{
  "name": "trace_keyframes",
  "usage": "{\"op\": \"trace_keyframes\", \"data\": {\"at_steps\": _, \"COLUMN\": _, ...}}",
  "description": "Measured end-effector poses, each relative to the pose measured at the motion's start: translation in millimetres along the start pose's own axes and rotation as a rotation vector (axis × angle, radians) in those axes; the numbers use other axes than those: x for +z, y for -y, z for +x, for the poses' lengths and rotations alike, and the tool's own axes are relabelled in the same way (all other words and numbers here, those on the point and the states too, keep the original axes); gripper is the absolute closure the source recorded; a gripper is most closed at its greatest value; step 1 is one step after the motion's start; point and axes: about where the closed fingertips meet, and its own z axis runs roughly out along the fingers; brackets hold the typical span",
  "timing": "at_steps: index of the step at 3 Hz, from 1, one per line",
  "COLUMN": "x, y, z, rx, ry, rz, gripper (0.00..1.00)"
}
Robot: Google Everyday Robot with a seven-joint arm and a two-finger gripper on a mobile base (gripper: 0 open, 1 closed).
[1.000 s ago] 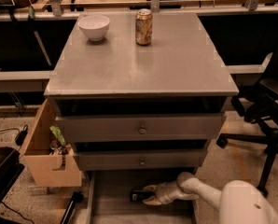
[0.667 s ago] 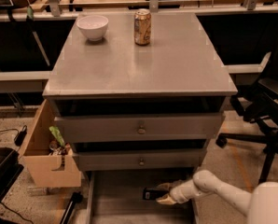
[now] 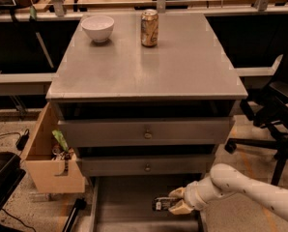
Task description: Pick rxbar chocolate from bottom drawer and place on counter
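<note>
Since a second ago the arm has drawn off to the right, and the gripper (image 3: 175, 202) has carried the rxbar chocolate (image 3: 162, 204) a little rightward with it. The bar is well above the floor of the open bottom drawer (image 3: 127, 202), near the drawer's right side. The jaws look closed on the bar's right end, one tan finger above it and one below, while the rest of it sticks out to the left.

The bar is probably light and flat, with a slick, crinkly wrapper over a firm but slightly yielding core. A pinch across its thin faces should hold it, though an end grip like this one could let it droop or swivel. A hold nearer the middle would be steadier.

Its long axis runs roughly left to right, parallel with the drawer front, and its free end points left. The grey desk (image 3: 149, 71) above carries a gold can (image 3: 149, 28) and a white bowl (image 3: 97, 28).
</note>
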Motion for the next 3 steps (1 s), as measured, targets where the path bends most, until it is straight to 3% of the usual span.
{"op": "trace_keyframes", "data": {"at_steps": 1, "x": -46, "y": -23, "z": -38, "rx": -0.062, "ry": -0.023, "rz": -0.003, "gripper": 1.0}}
{"op": "trace_keyframes", "data": {"at_steps": 2, "x": -45, "y": -23, "z": -38, "rx": -0.062, "ry": -0.023, "rz": -0.003, "gripper": 1.0}}
{"op": "trace_keyframes", "data": {"at_steps": 3, "x": -61, "y": -37, "z": -47, "rx": -0.088, "ry": 0.004, "rz": -0.012, "gripper": 1.0}}
